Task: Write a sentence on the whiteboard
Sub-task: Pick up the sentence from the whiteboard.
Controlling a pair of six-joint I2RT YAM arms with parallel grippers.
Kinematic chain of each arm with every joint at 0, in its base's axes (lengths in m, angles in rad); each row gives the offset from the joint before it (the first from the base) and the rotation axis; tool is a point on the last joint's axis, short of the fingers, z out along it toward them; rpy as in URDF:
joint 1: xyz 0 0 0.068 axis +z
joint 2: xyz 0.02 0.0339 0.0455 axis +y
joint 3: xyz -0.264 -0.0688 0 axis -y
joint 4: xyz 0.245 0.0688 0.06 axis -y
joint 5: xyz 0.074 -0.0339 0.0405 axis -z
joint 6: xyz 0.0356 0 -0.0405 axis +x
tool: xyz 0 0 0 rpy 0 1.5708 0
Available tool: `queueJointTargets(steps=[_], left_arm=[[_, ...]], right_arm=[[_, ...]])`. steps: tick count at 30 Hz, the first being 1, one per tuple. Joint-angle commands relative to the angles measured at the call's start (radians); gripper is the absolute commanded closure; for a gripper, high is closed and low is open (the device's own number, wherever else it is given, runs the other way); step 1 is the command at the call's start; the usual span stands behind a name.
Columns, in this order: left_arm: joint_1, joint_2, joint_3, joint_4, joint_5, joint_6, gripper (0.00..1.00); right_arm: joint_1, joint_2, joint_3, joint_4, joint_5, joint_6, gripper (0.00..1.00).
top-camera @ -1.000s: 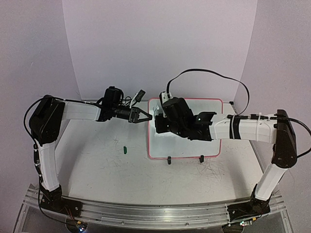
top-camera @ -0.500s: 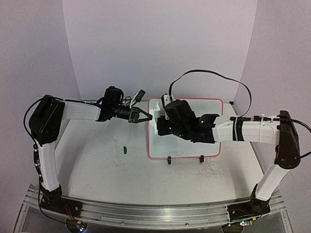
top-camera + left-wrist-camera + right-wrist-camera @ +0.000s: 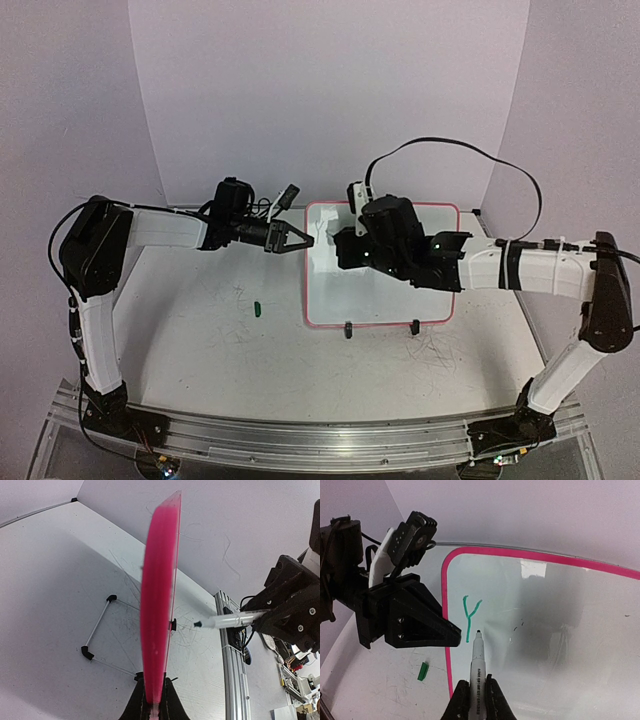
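One moment on, from above, the right hand has shifted rightward over the whiteboard on the table. Left wrist: the left hand stays clamped tight on its pink edge. Right wrist: the right hand is closed around a marker, its tip just beside a lone green Y, so the sentence has barely begun.

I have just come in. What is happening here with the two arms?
The left gripper is shut on the left edge of the whiteboard and steadies it. The right gripper is shut on a marker, whose tip is beside a green letter Y, the only writing so far. A small green piece, perhaps the cap, lies on the table.
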Motion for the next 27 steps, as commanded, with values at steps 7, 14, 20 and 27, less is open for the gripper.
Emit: queueJointTargets(steps=[7, 14, 20, 27], left_arm=[[-0.020, -0.039, -0.011, 0.003, -0.014, 0.032, 1.00], [-0.020, -0.038, -0.009, 0.003, -0.013, 0.032, 1.00], [-0.020, -0.035, -0.007, 0.003, -0.011, 0.030, 1.00], [-0.020, -0.038, -0.006, 0.003, -0.010, 0.028, 1.00]], right_arm=[[0.003, 0.035, 0.042, 0.050, 0.006, -0.025, 1.00], [0.003, 0.032, 0.039, 0.052, 0.028, -0.023, 1.00], [0.003, 0.034, 0.052, 0.052, 0.038, -0.035, 1.00], [0.003, 0.054, 0.067, 0.052, 0.032, -0.038, 1.00]])
